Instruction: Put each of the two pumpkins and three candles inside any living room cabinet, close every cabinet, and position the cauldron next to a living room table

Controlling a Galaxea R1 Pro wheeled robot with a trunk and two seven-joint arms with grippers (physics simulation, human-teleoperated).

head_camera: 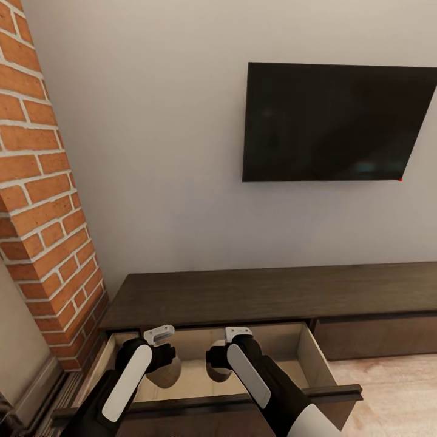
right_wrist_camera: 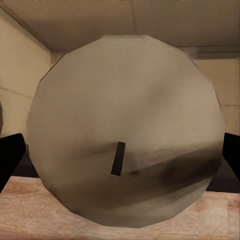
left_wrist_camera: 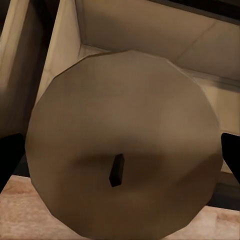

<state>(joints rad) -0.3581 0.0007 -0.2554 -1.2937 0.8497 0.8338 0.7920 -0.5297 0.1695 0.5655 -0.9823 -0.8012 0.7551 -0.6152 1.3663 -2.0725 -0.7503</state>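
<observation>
The long dark-brown cabinet (head_camera: pixel 267 294) stands against the wall with its left drawer (head_camera: pixel 315 352) pulled out. Over that drawer, my left gripper (head_camera: pixel 162 363) is shut on a tan round candle (head_camera: pixel 165 375). Beside it my right gripper (head_camera: pixel 218 363) is shut on a second candle (head_camera: pixel 217 371). In the left wrist view the candle (left_wrist_camera: pixel 120 125) shows its flat top and dark wick, with black fingertips (left_wrist_camera: pixel 10 157) at both sides. The right wrist view has the other candle (right_wrist_camera: pixel 125 125) between the fingertips (right_wrist_camera: pixel 10 155) in the same way. Pumpkins and cauldron are out of view.
A black TV (head_camera: pixel 334 121) hangs on the wall above the cabinet. A red brick column (head_camera: pixel 42 200) rises close on the left. The cabinet's right front panel (head_camera: pixel 376 337) is shut, with pale wood floor (head_camera: pixel 388 394) below it.
</observation>
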